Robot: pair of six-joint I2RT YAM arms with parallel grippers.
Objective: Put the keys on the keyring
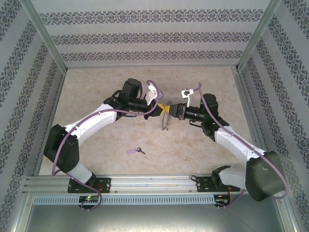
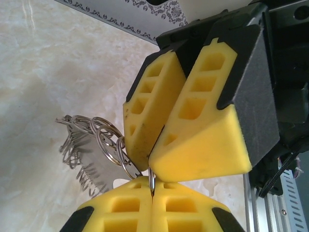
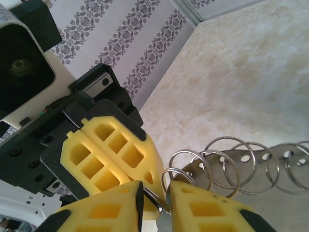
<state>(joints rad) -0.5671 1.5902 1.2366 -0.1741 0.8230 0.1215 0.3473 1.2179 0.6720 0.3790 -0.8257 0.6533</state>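
Spreading under everything is the pale, marbled counter, boxed in by walls with bands of dark floral pattern and edged at the near side by a metal rail. From that rail the left arm and the right arm reach inward and meet above the middle of the counter, their yellow-padded ends nose to nose.

The left gripper has its two pads pressed flat together, with a thin wire loop of the keyring pinched in the seam between them. The right gripper comes in from the opposite side onto the same end of the keyring. Its pads stand a narrow way apart with a loop of wire in the gap, and whether they press on that wire cannot be told.

The keyring is a row of silvery wire loops threaded through the holes of a flat metal strip, trailing away from the pads. In the top view it hangs just below the point where the grippers meet.

The key, with a lilac head and a short dark blade, lies flat on the counter by itself. It is well apart from the keyring, toward the near edge and nearer the left arm.
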